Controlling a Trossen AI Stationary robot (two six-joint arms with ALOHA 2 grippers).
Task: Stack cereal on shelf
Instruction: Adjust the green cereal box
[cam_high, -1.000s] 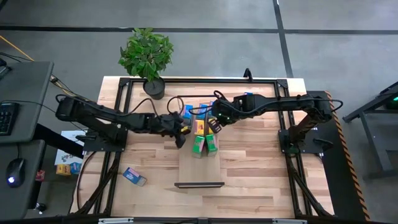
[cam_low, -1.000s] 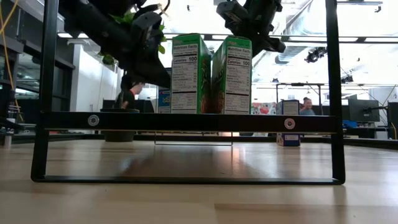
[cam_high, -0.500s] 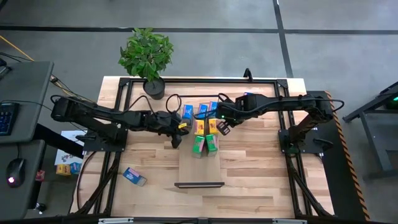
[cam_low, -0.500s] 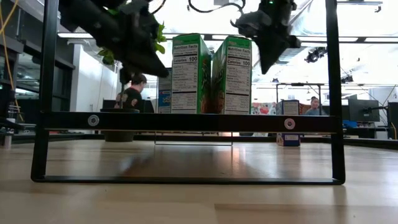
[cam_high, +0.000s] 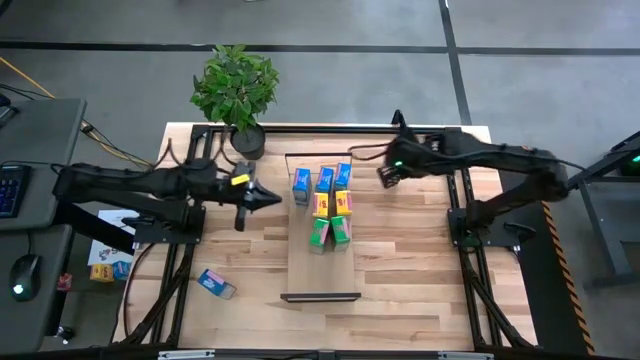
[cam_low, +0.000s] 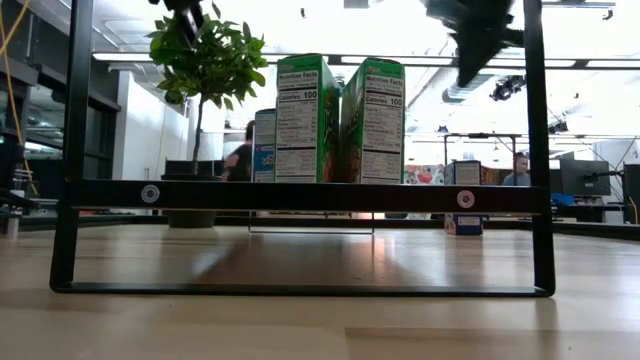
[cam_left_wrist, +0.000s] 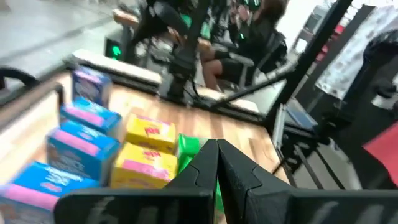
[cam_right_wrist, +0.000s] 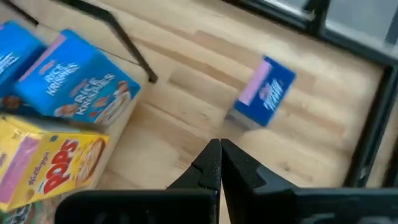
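High view puts the left claw (cam_high: 272, 198) clenched on nothing, hanging over the surface (cam_high: 400, 260) just to the left of the shelf (cam_high: 320, 280). The right claw (cam_high: 385, 176) is likewise clenched and empty, off to the shelf's right near its far end. Between them, the cereal (cam_high: 330, 205) stands in three rows on the far half of the shelf, the left one just a single blue box so far: blue boxes farthest back, yellow ones next, green ones nearest the bare front stretch. One stray blue box (cam_high: 215, 284) lies flat on the surface, well apart from the shelf, toward the front left corner. A potted plant (cam_high: 237, 90) stands at the back left.

Both arms seem to be between placements, with nothing in hand. The stray box and another blue one at the back right of the table look like the remaining pieces; the right arm sits nearer to the second, so the next move would call for spreading that claw, reaching down to the box, and carrying it to the shelf.
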